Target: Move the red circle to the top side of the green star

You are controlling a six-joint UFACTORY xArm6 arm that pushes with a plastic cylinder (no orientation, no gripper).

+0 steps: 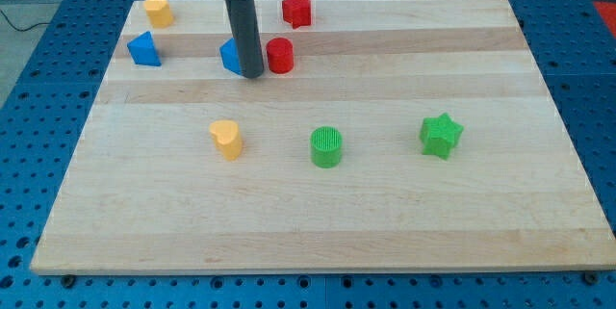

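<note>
The red circle (280,56) stands in the upper middle of the wooden board. The green star (441,136) sits to the view's right, well below and right of the red circle. My tip (252,75) rests on the board just left of the red circle, close to it; I cannot tell if they touch. The rod partly hides a blue block (231,56) right behind it on its left.
A red star (296,9) lies above the red circle near the board's top edge. A yellow block (158,10) and a blue block (143,48) sit at upper left. A yellow heart (226,140) and a green cylinder (326,146) lie in the lower middle.
</note>
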